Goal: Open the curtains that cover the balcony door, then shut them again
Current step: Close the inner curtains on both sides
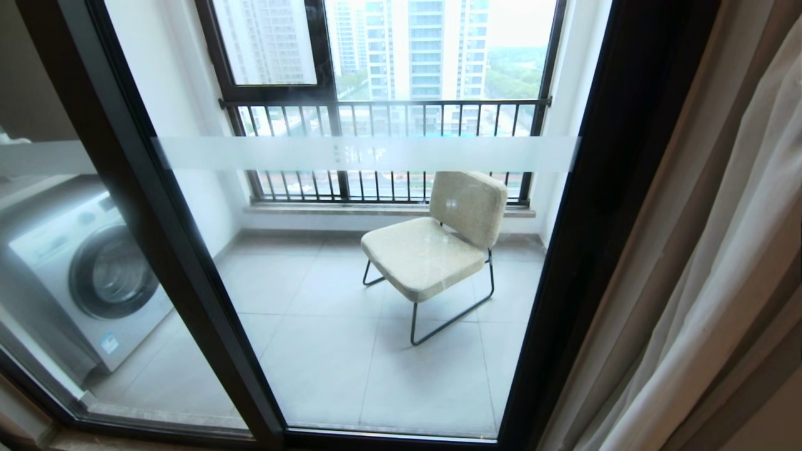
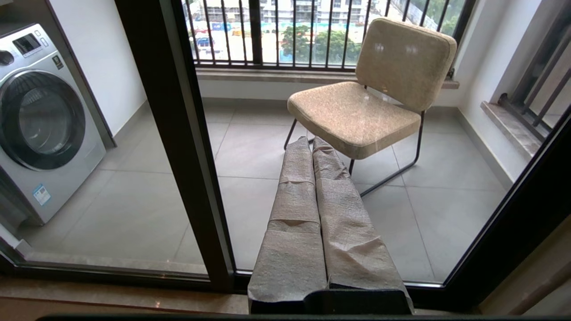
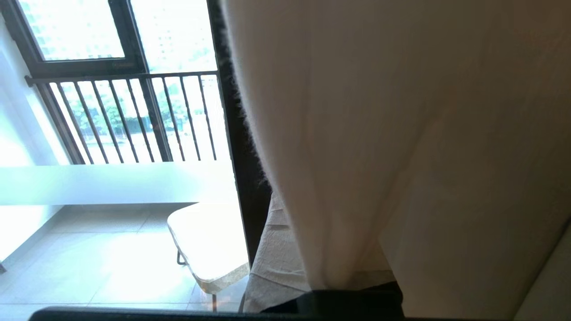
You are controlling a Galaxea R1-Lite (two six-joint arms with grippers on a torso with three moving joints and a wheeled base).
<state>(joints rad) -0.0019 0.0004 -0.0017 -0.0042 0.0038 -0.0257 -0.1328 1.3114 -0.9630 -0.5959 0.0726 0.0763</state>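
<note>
The balcony door (image 1: 175,250) stands uncovered before me, and I place all else by it. Across its glass runs a frosted band (image 1: 376,154) with small characters at its middle, too faint for me to read. The curtains (image 1: 720,269) hang gathered just beside the door's right frame, cream-beige folds with the thin white sheer in front. My right jaws (image 3: 285,267) are pressed together on the sheer's edge, close against that frame. My left jaws (image 2: 312,147) are pressed together on nothing, pointing at the door's lower glass. Beyond the door sit a beige chair (image 1: 432,244) and, to its left, a washing machine (image 1: 88,275) with a small blue label I cannot read.
</note>
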